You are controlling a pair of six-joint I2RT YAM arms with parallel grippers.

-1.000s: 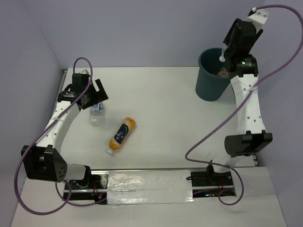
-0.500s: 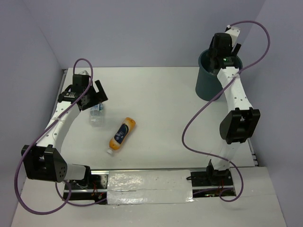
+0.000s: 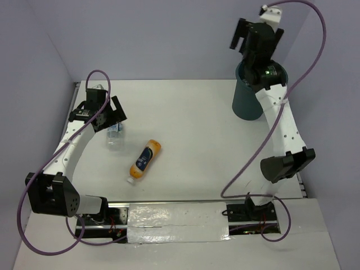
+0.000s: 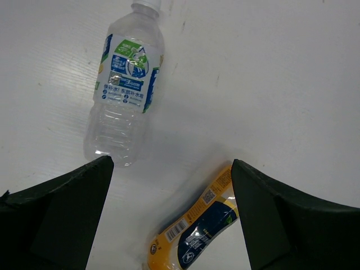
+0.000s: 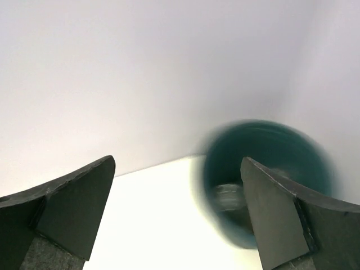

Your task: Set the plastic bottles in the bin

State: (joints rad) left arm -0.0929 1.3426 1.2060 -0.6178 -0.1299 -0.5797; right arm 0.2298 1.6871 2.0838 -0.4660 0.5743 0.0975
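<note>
Table (image 3: 197,140) white, bare between the bottles & the bin. Bin (image 3: 246,104) stands below & ahead of R gripper (image 5: 175,169), whose jaws are wide apart w/ nothing between; pale blurred shape (image 5: 228,197) inside bin, can't tell what. L gripper (image 4: 171,163) hovers over table, jaws wide apart, empty. Clear labelled bottle (image 4: 124,84) lies beyond its fingertips, off to one side; orange bottle (image 4: 197,236) lies under the gap, nearer the other finger, neither touched
</note>
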